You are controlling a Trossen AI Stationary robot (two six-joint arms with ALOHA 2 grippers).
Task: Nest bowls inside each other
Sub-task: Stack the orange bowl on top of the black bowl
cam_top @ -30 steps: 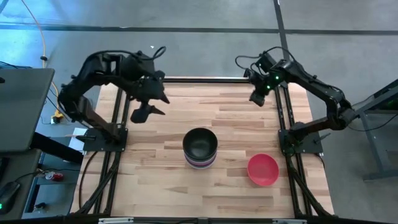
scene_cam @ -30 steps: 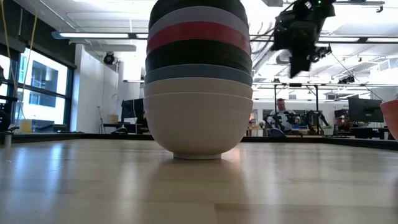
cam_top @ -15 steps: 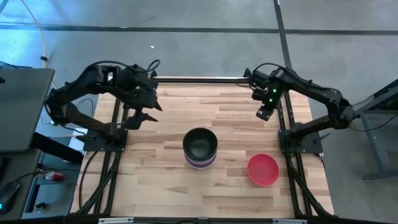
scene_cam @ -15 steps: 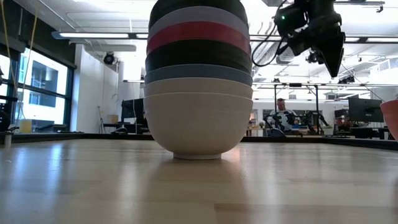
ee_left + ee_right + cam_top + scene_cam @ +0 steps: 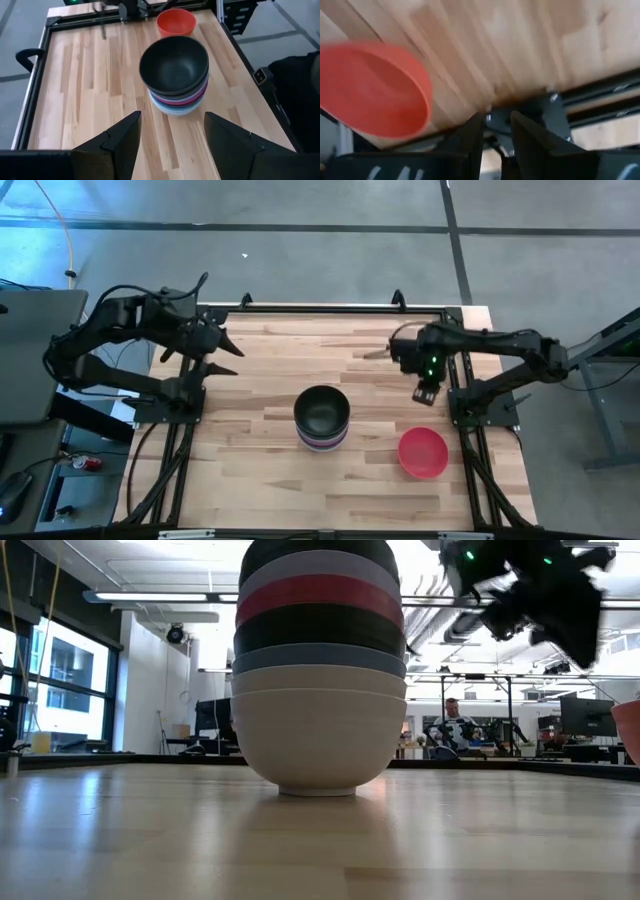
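A stack of several nested bowls (image 5: 322,418) stands on its white bottom bowl (image 5: 318,745) at the middle of the wooden table, with a black bowl (image 5: 174,65) on top. A single red-pink bowl (image 5: 423,452) sits on its base near the table's right edge, toward the near side. My right gripper (image 5: 424,394) hangs just beyond that bowl on its far side. It points steeply down, narrowly open and holding nothing (image 5: 496,134). My left gripper (image 5: 228,354) is at the far left, half open and holding nothing (image 5: 172,145), facing the stack.
Black frame rails (image 5: 455,370) run along the table's right and left edges, close to both arms. Bare wood (image 5: 260,480) lies to the near left of the stack. In the low view a person (image 5: 452,730) sits far off in the room behind.
My right gripper has swung from the table's far right corner toward the near edge and down, tipping to point steeply downward, and now hangs by the red-pink bowl. My left arm has folded back toward the table's left edge and sunk a little. No bowl has moved.
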